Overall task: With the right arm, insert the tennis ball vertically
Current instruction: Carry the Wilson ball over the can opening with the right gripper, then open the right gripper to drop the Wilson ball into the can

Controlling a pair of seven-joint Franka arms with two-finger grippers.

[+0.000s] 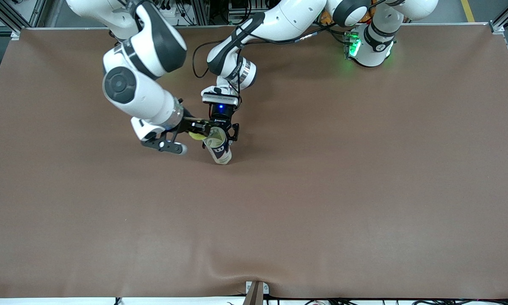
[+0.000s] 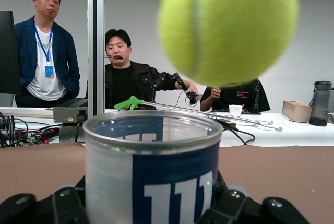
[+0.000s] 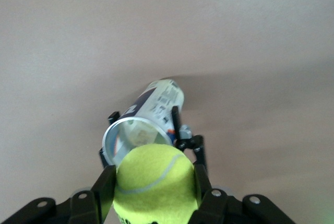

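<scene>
The right gripper (image 1: 194,134) clamps a yellow-green tennis ball (image 1: 196,136) between its two black fingers (image 3: 104,186), one pressed to each side of the ball, and holds it in the air just above and to one side of the open mouth of a clear tennis ball can (image 1: 218,146). In the right wrist view the ball (image 3: 154,184) overlaps the near rim of the can (image 3: 144,125), whose open end tilts up toward it; in the left wrist view the ball (image 2: 228,26) hangs above the rim of the can (image 2: 152,174), off-centre and clear of it, not yet inside.

The can, a see-through tube with a dark blue label and white lettering, stands on the brown table cover (image 1: 321,190), its top leaning toward the right arm's end of the table. The left gripper (image 1: 223,134) is set around the can's upper part, a black finger (image 3: 176,121) on either side; whether the fingers press the wall or stand just off it cannot be told.

Seen past the can in the left wrist view, a standing man in a blue jacket (image 2: 46,57) and a seated man in black (image 2: 124,75) watch from a white desk (image 2: 292,132).
</scene>
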